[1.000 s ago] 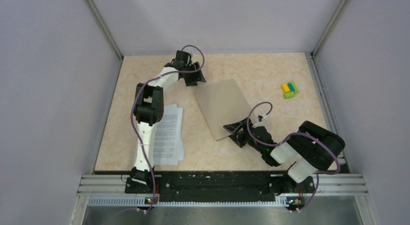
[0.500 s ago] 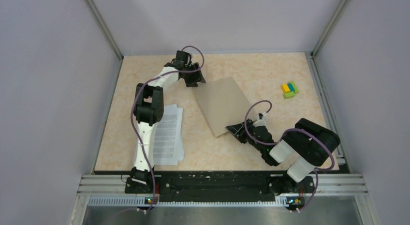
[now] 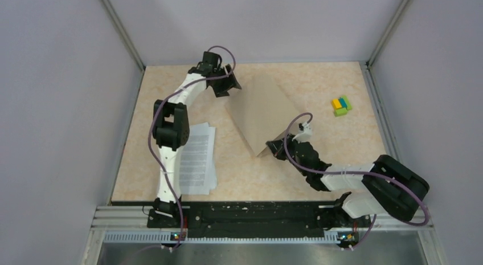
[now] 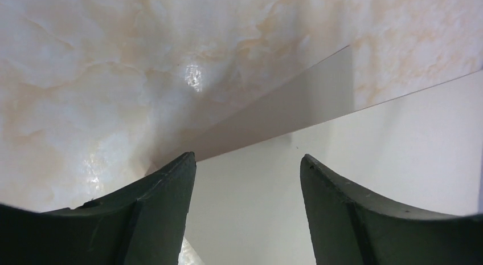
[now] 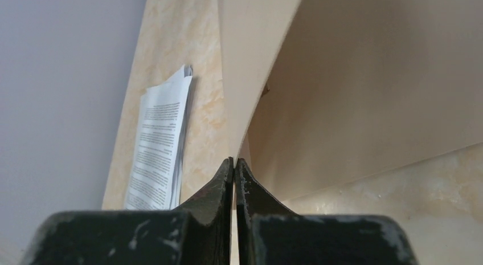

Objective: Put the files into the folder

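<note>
Tan cardboard is pinched between the clenched fingers of the right tool, which grasps the cover of the folder at its near edge. In the right wrist view the fingertips are seen shut on that thin leaf, with no gap between them. From that grip the cover is held tilted up off the lower leaf, so that the folder, lying about the middle of the bench, stands partly open. At the folder's far corner the left tool is held with its fingers spread and nothing grasped. Cardboard is seen between them, but whether it is being pressed down cannot be told.

The step in hand is judged to be the opening of the folder, and little of the task is done yet. The files lie flat towards the near-left corner of the bench, apart from the folder and just beside the left arm. For the next move the cover would need to be swung fully over or kept raised, while the sheets are gathered and slid onto the lower leaf. Thin paper lying flat is likely to be awkward to pick up, and the stack could fan out. A block cluster of yellow, blue and green sits towards the right edge, well apart and not in the way.
</note>
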{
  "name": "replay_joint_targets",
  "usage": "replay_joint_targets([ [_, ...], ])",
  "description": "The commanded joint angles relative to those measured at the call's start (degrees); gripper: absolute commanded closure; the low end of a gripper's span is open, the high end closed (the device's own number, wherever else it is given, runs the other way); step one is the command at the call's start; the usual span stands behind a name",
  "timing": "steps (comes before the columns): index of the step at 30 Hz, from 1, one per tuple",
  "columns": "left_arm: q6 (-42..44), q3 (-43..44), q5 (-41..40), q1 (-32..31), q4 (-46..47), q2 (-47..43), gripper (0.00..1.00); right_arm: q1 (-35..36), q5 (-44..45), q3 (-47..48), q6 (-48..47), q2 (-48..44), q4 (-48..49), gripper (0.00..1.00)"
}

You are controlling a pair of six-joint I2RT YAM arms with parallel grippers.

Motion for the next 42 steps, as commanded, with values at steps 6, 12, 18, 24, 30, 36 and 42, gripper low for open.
replay_joint_targets([
  [6, -7.03, -0.62, -11.03, 0.26, -2.85, -17.29, 0.18, 7.22, 11.68, 8.47, -23.39, -3.80, -13.04, 1.00],
  [12, -11.40, -3.12, -13.37, -0.88, -4.51, -23.13, 0.14, 11.62, 15.73, 12.77, -33.01, -1.35, -15.76, 1.00],
  [18, -13.38, -5.16, -23.32, -4.76, -6.50, -27.86, 0.11, 16.28, 19.64, 17.19, -40.16, 2.32, -17.76, 1.00],
  [24, -13.58, -5.21, -30.32, -8.19, -7.77, -29.33, 0.10, 20.04, 23.26, 20.41, -45.50, 5.67, -18.90, 1.00],
  [30, -11.80, -6.00, -33.30, -10.36, -9.53, -28.82, 0.13, 21.72, 24.68, 21.70, -46.81, 7.51, -19.64, 1.00],
  [36, -9.40, -15.61, -36.58, -10.79, -6.77, -33.15, 0.43, 22.38, 24.34, 22.88, -46.68, 6.84, -21.97, 1.00],
  [42, -4.51, -18.33, -35.76, -10.36, -6.29, -35.37, 0.62, 23.99, 20.98, 25.22, -46.87, 4.40, -26.87, 0.67],
])
